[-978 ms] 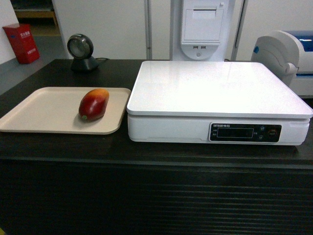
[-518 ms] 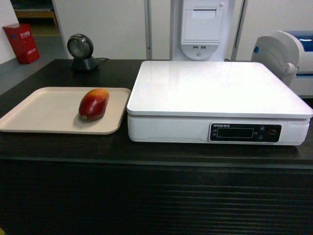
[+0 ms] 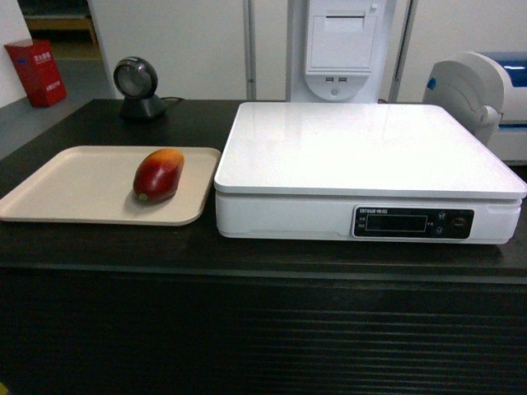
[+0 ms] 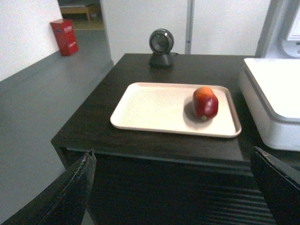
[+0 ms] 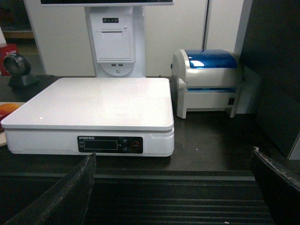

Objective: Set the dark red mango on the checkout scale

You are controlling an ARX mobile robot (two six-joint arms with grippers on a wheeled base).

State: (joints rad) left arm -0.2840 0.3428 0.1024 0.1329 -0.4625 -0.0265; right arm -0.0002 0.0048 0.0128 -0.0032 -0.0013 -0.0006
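Note:
The dark red mango point(image 3: 157, 175) lies on a beige tray point(image 3: 74, 185) at the left of the checkout counter point(image 3: 263, 255); the left wrist view shows the mango point(image 4: 205, 102) too. To its right stands the white scale point(image 3: 362, 152), its platform bare, also seen from the right wrist point(image 5: 93, 101). My left gripper point(image 4: 173, 161) hangs open in front of the counter's ribbed face, well short of the tray point(image 4: 154, 105). My right gripper point(image 5: 171, 161) is open too, low before the counter, in front of the scale. Neither gripper appears in the head view.
A round black scanner point(image 3: 137, 86) stands behind the tray. A white and blue label printer point(image 5: 207, 82) sits right of the scale. A white receipt terminal point(image 3: 342, 45) rises behind it. A red box point(image 3: 36, 72) stands on the floor far left.

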